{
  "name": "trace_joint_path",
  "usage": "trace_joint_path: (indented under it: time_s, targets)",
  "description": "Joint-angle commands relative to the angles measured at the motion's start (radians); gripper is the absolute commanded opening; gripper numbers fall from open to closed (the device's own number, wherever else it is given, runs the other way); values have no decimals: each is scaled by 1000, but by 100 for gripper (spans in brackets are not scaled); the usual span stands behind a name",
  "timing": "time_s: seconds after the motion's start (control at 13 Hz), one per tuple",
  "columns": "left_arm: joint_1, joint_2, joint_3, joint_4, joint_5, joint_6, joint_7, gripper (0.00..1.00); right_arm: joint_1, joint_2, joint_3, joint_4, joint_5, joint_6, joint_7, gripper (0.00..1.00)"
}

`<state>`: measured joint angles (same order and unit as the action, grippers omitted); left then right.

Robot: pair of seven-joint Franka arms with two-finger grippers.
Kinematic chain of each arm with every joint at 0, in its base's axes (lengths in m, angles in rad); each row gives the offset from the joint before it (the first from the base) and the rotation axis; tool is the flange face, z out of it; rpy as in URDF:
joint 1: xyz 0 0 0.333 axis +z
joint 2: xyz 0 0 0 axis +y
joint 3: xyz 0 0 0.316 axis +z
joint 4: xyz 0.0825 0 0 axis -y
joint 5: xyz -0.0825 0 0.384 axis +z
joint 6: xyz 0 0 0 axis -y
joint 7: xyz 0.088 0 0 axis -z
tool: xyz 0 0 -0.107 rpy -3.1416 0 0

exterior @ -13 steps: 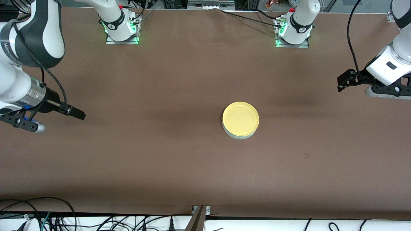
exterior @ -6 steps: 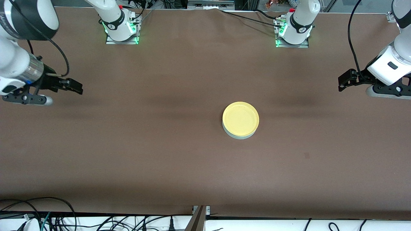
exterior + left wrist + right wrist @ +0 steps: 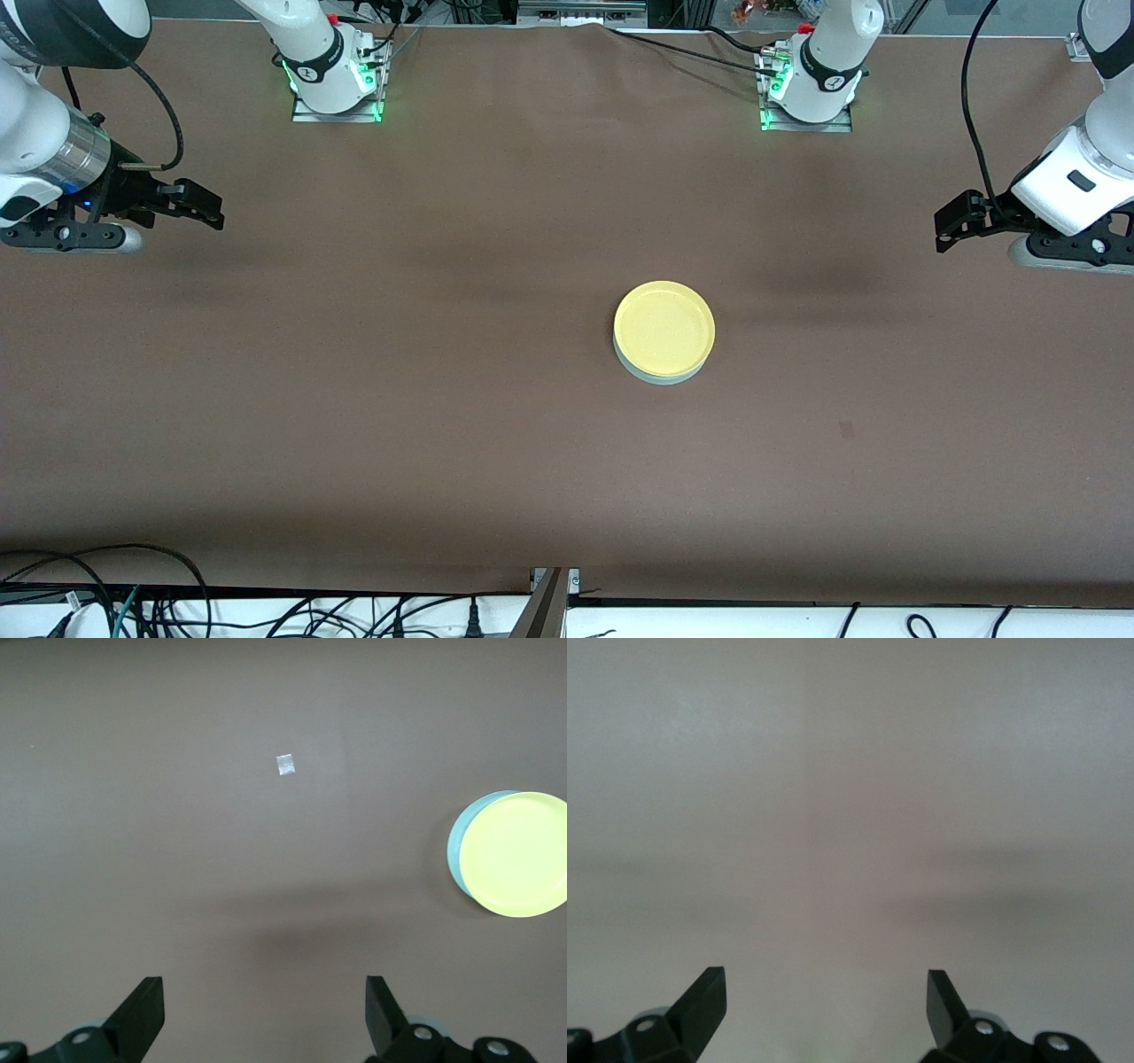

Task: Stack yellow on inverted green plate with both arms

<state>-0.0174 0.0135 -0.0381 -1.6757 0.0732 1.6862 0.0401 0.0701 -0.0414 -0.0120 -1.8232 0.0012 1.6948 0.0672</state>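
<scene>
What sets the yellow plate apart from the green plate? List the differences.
The yellow plate is bright yellow; the green plate is pale mint. The yellow plate sits on top with its face fully showing; the green plate lies beneath on the table, only an edge visible. Both are round and look similar in size.

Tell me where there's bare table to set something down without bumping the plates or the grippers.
The brown table is bare nearly everywhere. The widest patch runs from the yellow plate, stacked on the green plate, toward the right arm's end, where the open right gripper hangs. A smaller patch lies between the stack and the open left gripper. Only the stack is occupied.
</scene>
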Motion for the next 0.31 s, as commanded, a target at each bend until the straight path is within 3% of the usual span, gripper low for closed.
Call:
trace_joint_path:
  time_s: [0.0,0.23]
  targets:
    - [-4,-20,-6,-7,27,-13,21,100,-3,-20,3,21,14,-50,-12,100]
    - [-3,-20,-5,-7,27,-13,23,100,-3,-18,20,62,11,-93,-7,100]
